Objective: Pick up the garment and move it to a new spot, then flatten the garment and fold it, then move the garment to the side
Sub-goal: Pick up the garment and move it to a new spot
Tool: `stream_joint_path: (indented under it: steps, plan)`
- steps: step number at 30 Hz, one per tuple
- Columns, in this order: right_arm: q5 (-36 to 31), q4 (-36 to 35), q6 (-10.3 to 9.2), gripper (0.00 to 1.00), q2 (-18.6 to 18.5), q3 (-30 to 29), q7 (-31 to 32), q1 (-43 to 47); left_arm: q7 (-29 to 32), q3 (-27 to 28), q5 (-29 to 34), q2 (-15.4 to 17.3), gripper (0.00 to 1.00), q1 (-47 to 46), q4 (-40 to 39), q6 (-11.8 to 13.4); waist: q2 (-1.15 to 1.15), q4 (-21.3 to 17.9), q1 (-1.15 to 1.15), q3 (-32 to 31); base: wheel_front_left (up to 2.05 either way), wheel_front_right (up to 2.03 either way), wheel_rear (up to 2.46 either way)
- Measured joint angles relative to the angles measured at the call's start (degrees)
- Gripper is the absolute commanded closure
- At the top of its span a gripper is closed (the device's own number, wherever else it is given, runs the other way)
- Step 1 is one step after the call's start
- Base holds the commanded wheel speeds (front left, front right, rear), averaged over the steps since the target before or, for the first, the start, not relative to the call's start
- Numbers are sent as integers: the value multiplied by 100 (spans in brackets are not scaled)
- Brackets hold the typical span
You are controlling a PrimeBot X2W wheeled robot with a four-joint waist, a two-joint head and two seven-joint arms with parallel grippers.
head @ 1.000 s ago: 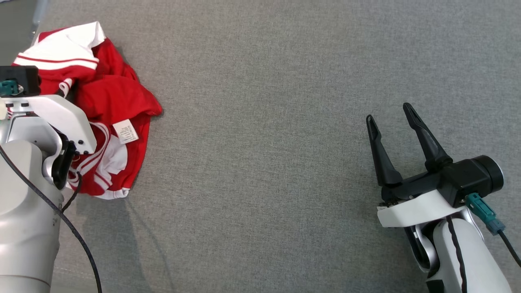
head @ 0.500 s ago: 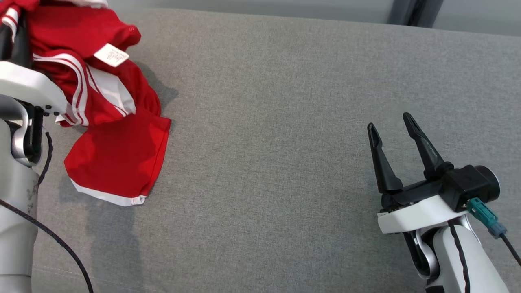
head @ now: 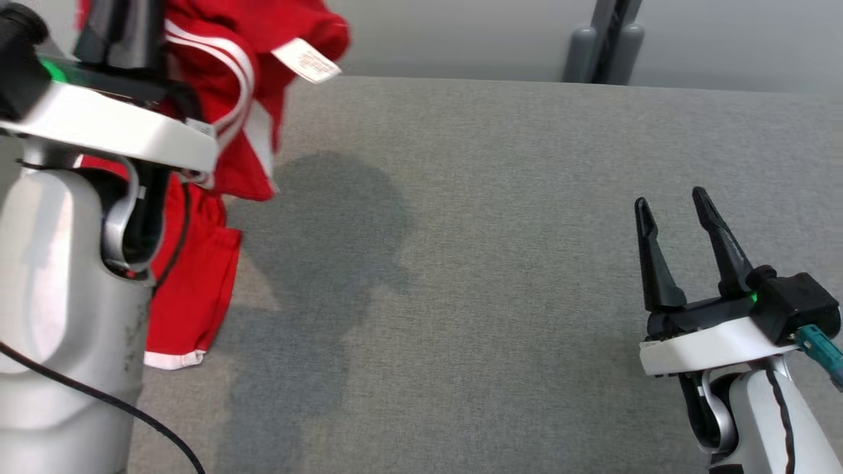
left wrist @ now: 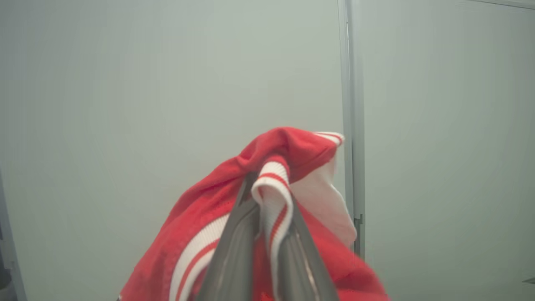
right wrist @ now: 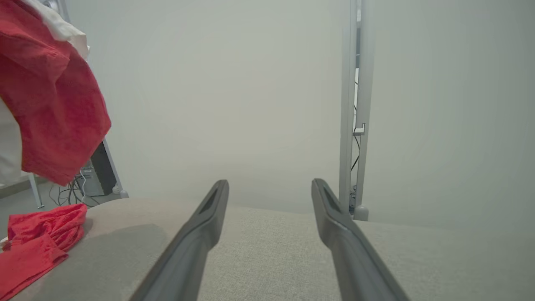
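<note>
Your left gripper (left wrist: 267,190) pinches the red garment (head: 197,283) by its striped edge, all of it above the grey table (head: 494,263), another red cloth resting there. Your right gripper (head: 669,197) is spread above the table.

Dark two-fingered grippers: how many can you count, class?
2. Left gripper, head view's upper left, shut on the red-and-white fabric garment; right gripper, lower right, open, empty.

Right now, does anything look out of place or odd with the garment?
Nothing looks damaged. The garment hangs in a bunch from the shut left hand, which pinches a striped edge. Its white label sticks out, so it may be inside out. Its lower end hangs above the grey surface.
</note>
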Motion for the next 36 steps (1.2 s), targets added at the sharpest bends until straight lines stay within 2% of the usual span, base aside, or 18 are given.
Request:
stream_joint_path:
  steps: [7, 12, 18, 22, 25, 28, 29, 30, 31, 32, 36]
  plan:
    - [-7, -115, 0, 0, 0, -366, 0, -17, 427, -631, -176, -478, 100, 398, -721, -82, 0, -552, 0, 17, 0, 0, 0]
    - [83, -138, 0, 0, 0, -519, 0, -22, 437, -1121, -112, -734, 100, 520, -661, -109, 0, -1061, 0, 122, 0, 0, 0]
    - [293, -230, 0, 0, -3, -536, 0, -94, 216, -1401, 7, -861, 100, 421, -91, -92, 0, -1819, 0, 281, 0, 0, 0]
    - [391, -241, 0, 0, -9, -572, 0, -67, -44, -1462, 54, -887, 100, 287, 542, -105, 0, -2297, 0, 420, 0, 0, 0]
    - [495, -253, 0, 0, -8, -602, 0, -56, -264, -1707, 165, -917, 100, 253, 1129, -164, 0, -2686, 0, 574, 0, 0, 0]
    - [532, -264, 0, 0, -8, -568, 0, -54, -315, -1909, 170, -982, 100, 253, 1577, -198, 0, -2884, 0, 679, 0, 0, 0]
    - [541, -263, 0, 0, -7, -559, 0, -54, -293, -1982, 137, -998, 92, 255, 1739, -211, 0, -2928, 0, 708, 0, 0, 0]
    - [546, -264, 0, 0, -7, -553, 0, -54, -275, -2049, 127, -1011, 42, 258, 1881, -211, 0, -2963, 0, 732, 0, 0, 0]
    - [547, -263, 0, 0, -8, -546, 0, -53, -339, -2089, 126, -1023, 12, 259, 1970, -210, 0, -2982, 0, 750, 0, 0, 0]
    - [556, -263, 0, 0, -8, -538, 0, -54, -364, -2102, 63, -1043, 0, 255, 2058, -209, 0, -2986, 0, 756, 0, 0, 0]
    - [525, -264, 0, 0, -8, -541, 0, -56, -539, -2199, -115, -1057, 0, 236, 2272, -218, 0, -2859, 0, 730, 0, 0, 0]
